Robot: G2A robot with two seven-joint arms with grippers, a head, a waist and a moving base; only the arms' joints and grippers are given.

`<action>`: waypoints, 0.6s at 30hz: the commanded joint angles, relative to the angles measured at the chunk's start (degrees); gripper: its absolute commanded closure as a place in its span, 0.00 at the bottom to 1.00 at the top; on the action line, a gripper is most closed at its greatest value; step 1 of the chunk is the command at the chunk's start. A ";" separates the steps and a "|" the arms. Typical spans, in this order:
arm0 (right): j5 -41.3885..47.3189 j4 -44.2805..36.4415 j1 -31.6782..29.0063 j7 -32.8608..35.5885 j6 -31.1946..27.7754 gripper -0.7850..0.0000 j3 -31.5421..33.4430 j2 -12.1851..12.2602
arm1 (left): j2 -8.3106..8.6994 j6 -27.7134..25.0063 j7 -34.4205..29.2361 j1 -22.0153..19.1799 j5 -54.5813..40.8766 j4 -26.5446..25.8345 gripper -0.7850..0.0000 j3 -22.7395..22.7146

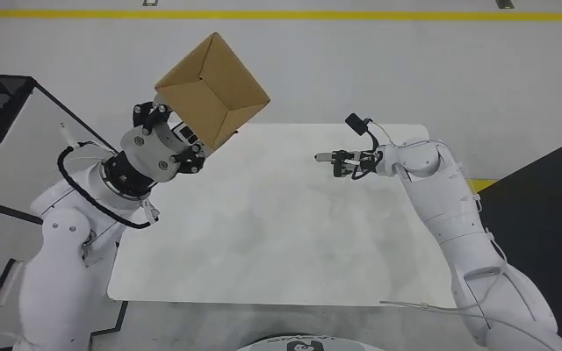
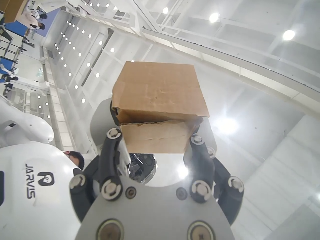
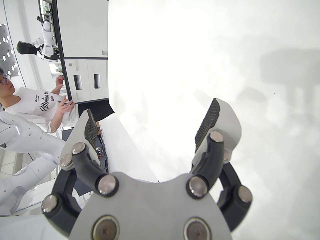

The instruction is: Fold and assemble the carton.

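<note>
A brown cardboard carton [image 1: 213, 86] is held up in the air above the table's far left corner, tilted, with its folded flaps facing up. My left gripper [image 1: 186, 133] is shut on its lower end; in the left wrist view the carton [image 2: 157, 106] sits between the two black fingers [image 2: 113, 141], with a torn flap edge near the pads. My right gripper [image 1: 323, 159] hangs over the far right part of the white table [image 1: 272, 237], pointing left. Its fingers [image 3: 212, 118] stand apart with nothing between them.
A black-framed stand [image 1: 26, 96] is off the table's left side. A yellow floor line [image 1: 281, 14] runs along the far side. A person [image 3: 37, 103] stands beside a white cabinet beyond the table in the right wrist view.
</note>
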 commanded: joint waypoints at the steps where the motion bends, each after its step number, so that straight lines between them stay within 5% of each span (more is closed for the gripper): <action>1: 0.00 0.00 0.00 0.00 0.00 0.00 0.00 0.00 | 0.11 -0.12 -1.27 -0.43 6.19 -0.54 1.00 0.09; 11: 0.00 0.00 0.00 0.00 0.00 0.00 0.00 0.00 | 1.49 -5.03 -15.76 -1.94 42.55 -0.83 1.00 0.61; 18: 0.00 0.00 0.00 0.00 0.00 0.00 0.00 0.00 | 2.15 -10.64 -21.45 -1.88 55.13 0.28 1.00 0.54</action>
